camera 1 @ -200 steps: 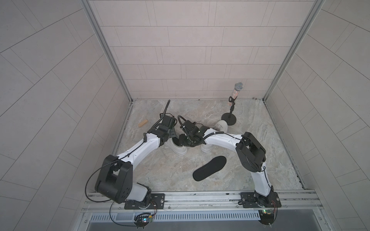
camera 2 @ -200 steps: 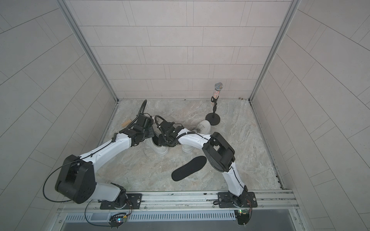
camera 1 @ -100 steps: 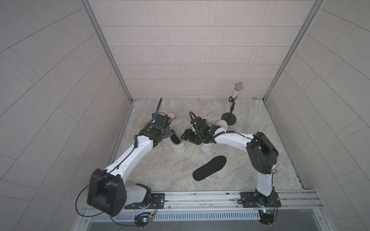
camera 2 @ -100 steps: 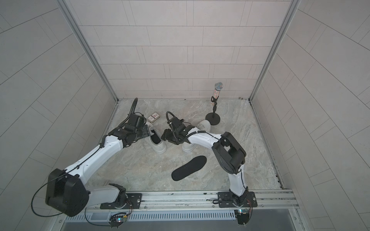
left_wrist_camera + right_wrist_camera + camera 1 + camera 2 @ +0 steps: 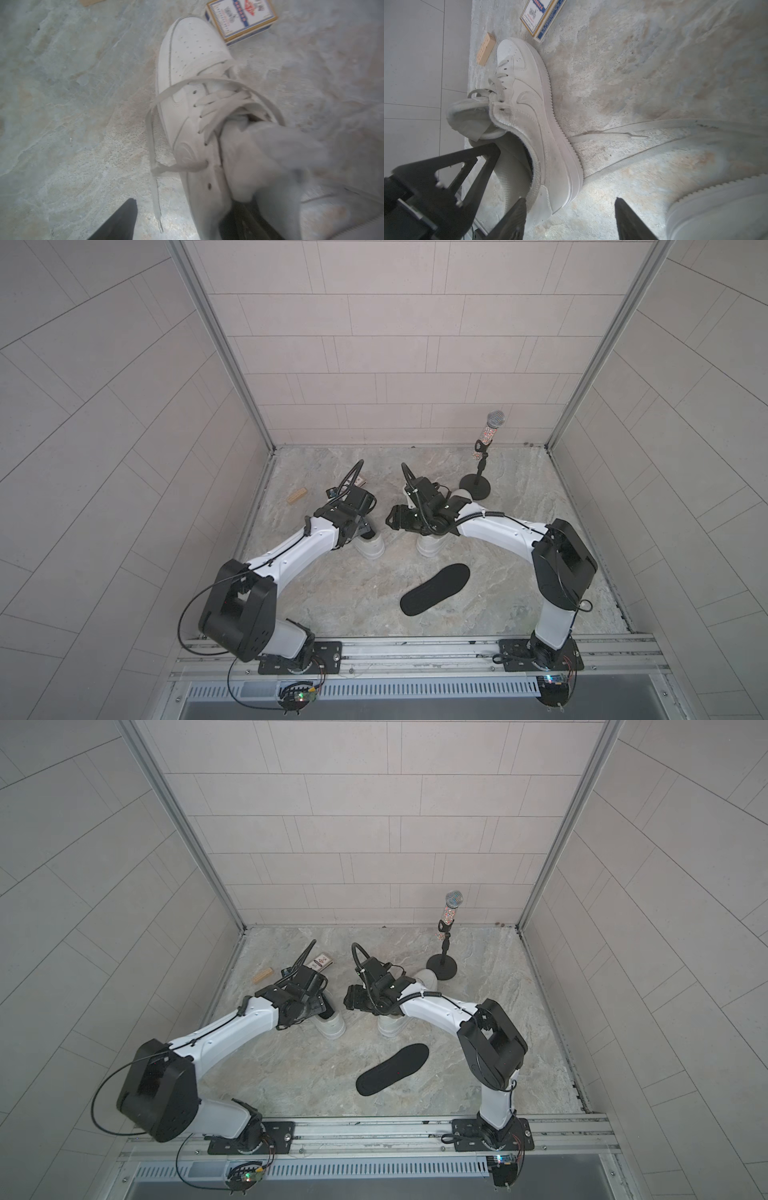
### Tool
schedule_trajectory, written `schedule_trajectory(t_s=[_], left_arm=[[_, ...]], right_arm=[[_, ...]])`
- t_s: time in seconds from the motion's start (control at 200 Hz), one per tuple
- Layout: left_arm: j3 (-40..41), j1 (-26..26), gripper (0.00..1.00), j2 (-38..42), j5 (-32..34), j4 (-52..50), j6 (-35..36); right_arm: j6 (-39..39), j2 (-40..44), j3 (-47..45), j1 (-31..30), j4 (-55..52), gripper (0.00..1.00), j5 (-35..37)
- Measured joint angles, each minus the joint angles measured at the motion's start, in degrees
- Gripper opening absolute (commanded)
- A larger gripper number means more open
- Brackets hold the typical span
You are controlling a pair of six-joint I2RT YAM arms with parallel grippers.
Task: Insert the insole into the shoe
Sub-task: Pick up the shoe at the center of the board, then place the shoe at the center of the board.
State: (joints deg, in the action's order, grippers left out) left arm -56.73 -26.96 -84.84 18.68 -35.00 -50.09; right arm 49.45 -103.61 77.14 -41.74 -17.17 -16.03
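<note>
Two white shoes stand side by side on the stone floor in both top views. The black insole [image 5: 435, 589] [image 5: 392, 1069] lies flat on the floor in front of them, touched by nothing. My left gripper [image 5: 368, 533] [image 5: 182, 224] is open over the left shoe [image 5: 370, 548] [image 5: 187, 108]. One of its fingers [image 5: 118, 224] is outside the shoe's side wall and the other sits in the shoe's mouth. My right gripper [image 5: 392, 522] [image 5: 571, 218] is open and empty over the floor between that shoe [image 5: 533, 116] and the right shoe [image 5: 432, 547] [image 5: 720, 212].
A microphone on a round stand [image 5: 482, 472] is at the back right. A card box [image 5: 322, 962] [image 5: 241, 18] and a small wooden block [image 5: 297, 495] [image 5: 485, 48] lie behind the left shoe near the left wall. Loose laces [image 5: 608, 136] trail on the floor.
Both grippers were bunched together at the left shoe. They have drawn apart, the right one moving right. The left gripper has gone from shut to open.
</note>
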Motion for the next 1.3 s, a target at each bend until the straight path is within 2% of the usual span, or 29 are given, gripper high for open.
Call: schedule_trajectory(t_s=[0.085,0.23,0.32,0.395,0.595,0.72,0.806,1.026,1.211,1.301], left_arm=[[-1.09,0.46,0.72,-2.99,1.16,-0.42,-1.38],[-1.9,1.92,0.31,-5.42,0.92,-0.44,-1.77],[-2.05,3.89,0.14,-5.31,0.81,-0.87,0.0],[-1.81,5.99,0.05,-4.59,1.33,-2.21,2.23],[1.14,12.28,0.01,0.24,1.29,-3.45,10.62],[0.28,15.67,0.0,-0.57,0.33,-4.37,17.86],[-2.82,17.9,0.0,-2.58,-2.99,-6.32,22.91],[-12.04,20.96,0.0,-7.52,-7.26,-8.52,36.0],[-12.61,21.9,0.0,-8.87,-13.77,-7.93,43.45],[-12.17,21.57,0.0,-8.81,-14.78,-6.95,45.38]], right_arm=[[-0.74,0.46,-0.48,0.04,-0.15,0.67,0.24],[-1.73,0.9,-1.09,0.02,-0.26,0.65,0.15],[-2.54,1.22,-1.7,0.02,-0.28,0.64,0.15],[-2.99,1.25,-1.84,0.0,-0.26,0.63,0.09],[-3.91,1.25,-1.86,-0.22,-0.33,0.63,-0.46],[-4.48,1.25,-1.84,-0.74,-1.09,0.63,-0.48],[-4.66,1.25,-1.84,-0.98,-1.46,0.63,-0.46],[-4.79,1.42,-1.84,-1.03,-1.95,0.63,-0.46],[-6.01,1.99,-1.16,-1.01,-3.67,0.63,-0.17],[-6.67,2.64,-1.03,-1.01,-4.26,0.63,0.13]])
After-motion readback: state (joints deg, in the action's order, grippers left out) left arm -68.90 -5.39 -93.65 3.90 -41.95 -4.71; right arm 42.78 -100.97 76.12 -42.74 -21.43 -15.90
